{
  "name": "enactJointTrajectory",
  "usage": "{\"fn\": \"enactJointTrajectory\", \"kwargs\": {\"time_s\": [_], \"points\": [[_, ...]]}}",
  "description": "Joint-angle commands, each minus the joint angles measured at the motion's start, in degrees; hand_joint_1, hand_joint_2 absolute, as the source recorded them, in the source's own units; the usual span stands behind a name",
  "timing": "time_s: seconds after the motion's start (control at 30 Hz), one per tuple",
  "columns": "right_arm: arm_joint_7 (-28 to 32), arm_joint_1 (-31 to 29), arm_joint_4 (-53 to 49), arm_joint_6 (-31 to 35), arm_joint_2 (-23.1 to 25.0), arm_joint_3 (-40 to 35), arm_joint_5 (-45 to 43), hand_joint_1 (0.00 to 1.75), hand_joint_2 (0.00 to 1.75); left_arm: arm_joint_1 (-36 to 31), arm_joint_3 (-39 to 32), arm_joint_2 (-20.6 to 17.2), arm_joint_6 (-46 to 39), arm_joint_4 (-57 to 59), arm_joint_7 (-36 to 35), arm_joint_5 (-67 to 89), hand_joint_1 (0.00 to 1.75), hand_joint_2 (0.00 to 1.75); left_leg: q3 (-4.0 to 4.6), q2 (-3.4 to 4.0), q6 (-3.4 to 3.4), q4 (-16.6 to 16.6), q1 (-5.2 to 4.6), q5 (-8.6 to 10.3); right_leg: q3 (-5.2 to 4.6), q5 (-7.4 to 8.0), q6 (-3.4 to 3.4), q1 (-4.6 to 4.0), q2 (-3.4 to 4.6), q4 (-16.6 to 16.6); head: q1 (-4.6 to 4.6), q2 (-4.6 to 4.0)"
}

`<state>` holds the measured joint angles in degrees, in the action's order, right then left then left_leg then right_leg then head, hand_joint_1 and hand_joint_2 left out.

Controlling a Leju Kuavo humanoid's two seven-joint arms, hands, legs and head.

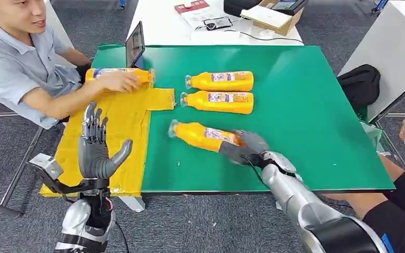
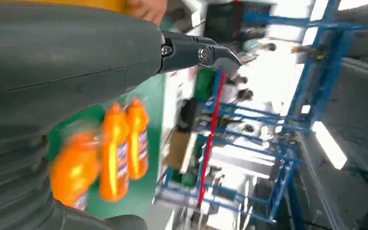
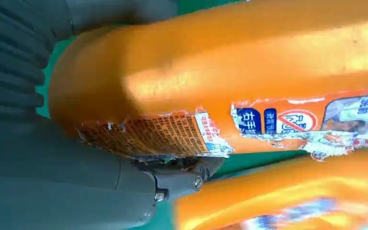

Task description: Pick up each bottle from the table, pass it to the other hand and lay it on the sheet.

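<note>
The nearest orange bottle (image 1: 204, 135) is held on its side above the green tabletop (image 1: 316, 132), toward the near edge, and the right hand (image 1: 244, 148) has its fingers wrapped round the base end; I'd say it is gripped and already lifted. Two more bottles (image 1: 220, 81) (image 1: 219, 101) lie side by side further back, just off the yellow sheet (image 1: 116, 132), untouched. One bottle (image 1: 117, 75) is on the sheet at its far end, with a person's hand (image 1: 118, 81) resting on it. So one appears done and three are left. The left hand (image 1: 96, 147) is raised over the sheet, fingers spread, holding nothing. The held bottle's label is torn; it bears Chinese characters and a red prohibition symbol, too blurred for me to read.
</note>
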<state>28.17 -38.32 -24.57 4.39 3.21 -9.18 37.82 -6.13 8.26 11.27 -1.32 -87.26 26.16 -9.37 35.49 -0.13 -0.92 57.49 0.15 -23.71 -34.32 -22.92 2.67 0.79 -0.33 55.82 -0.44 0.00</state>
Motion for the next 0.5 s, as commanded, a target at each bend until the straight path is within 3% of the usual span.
{"fn": "enactJointTrajectory", "kwargs": {"time_s": [0.03,0.1,0.23,0.37,0.5], "points": [[3.81,16.16,-33.83,7.91,8.45,7.69,-18.63,1.75,1.75,4.63,-0.18,2.54,0.28,9.05,-0.88,-2.87,0.0,1.75,-0.29,0.14,0.09,-0.08,0.06,-0.15,0.22,-0.13,-0.14,-0.05,0.13,-0.05,-0.02,0.0],[4.83,17.94,-37.34,9.81,7.86,6.62,-20.99,1.75,1.75,4.84,4.68,0.24,0.4,11.6,-2.53,4.36,0.0,1.75,-0.19,-0.1,0.05,-0.06,0.05,-0.13,0.21,-0.19,-0.13,-0.04,-0.07,-0.02,0.0,0.0],[6.21,20.13,-41.86,10.78,8.08,3.66,-22.55,1.75,1.75,6.9,9.3,0.06,4.3,12.66,-0.37,8.89,0.0,1.75,-0.05,-0.18,0.04,-0.07,0.01,-0.09,0.09,-0.17,-0.09,0.03,-0.15,-0.04,0.02,0.0],[5.67,20.26,-39.48,9.32,7.73,-1.03,-20.13,1.75,1.75,7.96,10.79,-0.72,6.52,8.08,1.55,8.6,0.0,1.75,-0.07,0.03,0.05,-0.05,-0.02,-0.2,0.07,-0.16,-0.12,0.03,0.06,-0.04,0.02,0.0],[4.66,19.02,-32.16,2.89,7.75,-9.33,-15.83,1.75,1.75,7.78,12.02,-1.13,6.93,3.15,5.63,13.32,0.0,1.75,-0.12,0.1,0.11,-0.01,0.02,-0.23,0.08,-0.17,-0.19,-0.03,0.13,0.0,0.02,0.0]]}}
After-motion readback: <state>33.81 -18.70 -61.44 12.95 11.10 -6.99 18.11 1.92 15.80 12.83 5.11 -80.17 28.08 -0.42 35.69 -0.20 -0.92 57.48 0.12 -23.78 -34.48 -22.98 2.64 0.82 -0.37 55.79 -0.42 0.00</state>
